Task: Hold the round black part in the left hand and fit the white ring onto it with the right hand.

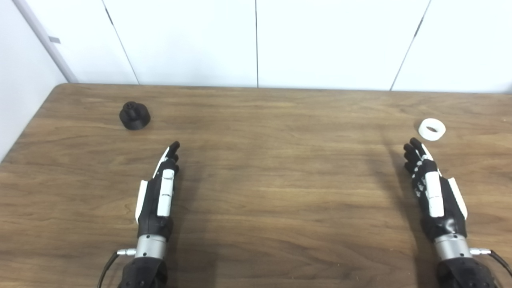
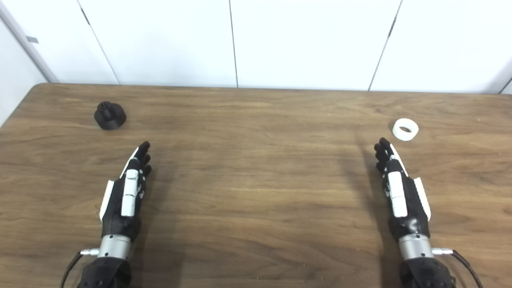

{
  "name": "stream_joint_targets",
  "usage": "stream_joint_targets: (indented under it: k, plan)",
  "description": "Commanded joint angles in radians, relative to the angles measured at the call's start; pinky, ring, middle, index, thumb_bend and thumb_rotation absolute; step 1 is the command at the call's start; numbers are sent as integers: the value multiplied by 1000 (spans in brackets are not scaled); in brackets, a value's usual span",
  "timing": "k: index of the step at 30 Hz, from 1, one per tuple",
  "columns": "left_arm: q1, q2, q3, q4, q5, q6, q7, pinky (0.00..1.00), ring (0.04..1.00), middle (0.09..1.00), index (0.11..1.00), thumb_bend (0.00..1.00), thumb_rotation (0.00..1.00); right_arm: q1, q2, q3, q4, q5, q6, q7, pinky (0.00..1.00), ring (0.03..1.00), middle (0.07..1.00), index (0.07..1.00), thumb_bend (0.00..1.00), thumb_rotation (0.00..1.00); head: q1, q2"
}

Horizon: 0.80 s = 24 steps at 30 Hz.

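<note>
The round black part [image 1: 135, 116] stands on the wooden table [image 1: 272, 168] at the far left, a narrower knob on top of its wider base. My left hand [image 1: 160, 192] hovers edge-on below and right of it, fingers straight and open, holding nothing. The white ring [image 1: 432, 129] lies flat at the far right. My right hand [image 1: 434, 192] is also open and empty, its fingertips a short way below and left of the ring, not touching it.
The table's back edge meets a white panelled wall [image 1: 256, 40]. A white wall also borders the table's left edge [image 1: 24, 132]. Nothing else lies on the wood between the two hands.
</note>
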Motion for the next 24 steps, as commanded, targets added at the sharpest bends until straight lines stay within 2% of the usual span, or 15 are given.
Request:
stream_joint_targets:
  k: [1, 7, 12, 17, 19, 24]
  plan:
    - [-1, 9, 4, -41, -3, -11, -1, 1000, 1000, 995, 940, 604, 934, -5, 6, -1, -40, 3, 9, -8, 1000, 962, 945, 940, 562, 1000, 0, 2]
    - [-3, 10, 8, -46, -14, 0, -6, 1000, 1000, 999, 944, 612, 931, -6, 11, 1, -50, -11, 21, -16, 985, 959, 944, 936, 545, 1000, -4, 9]
    - [-2, 9, 3, -42, -9, -4, -7, 1000, 1000, 1000, 948, 625, 926, -6, 8, 1, -49, -10, 22, -16, 997, 961, 946, 941, 526, 1000, 17, -3]
    - [3, 2, -7, -27, 15, -22, -1, 1000, 1000, 995, 942, 621, 941, -2, 0, -6, -28, 5, 4, -8, 1000, 968, 947, 942, 545, 1000, 70, -50]
    - [5, 1, -10, -19, 18, -33, -1, 1000, 1000, 996, 945, 621, 942, -1, -5, -5, -17, 9, -11, -1, 1000, 973, 946, 944, 547, 1000, 79, -55]
    - [10, -6, -19, 16, 26, -80, 1, 1000, 1000, 992, 944, 585, 944, 2, -19, -11, 33, 22, -63, 14, 1000, 979, 951, 948, 564, 1000, 129, -110]
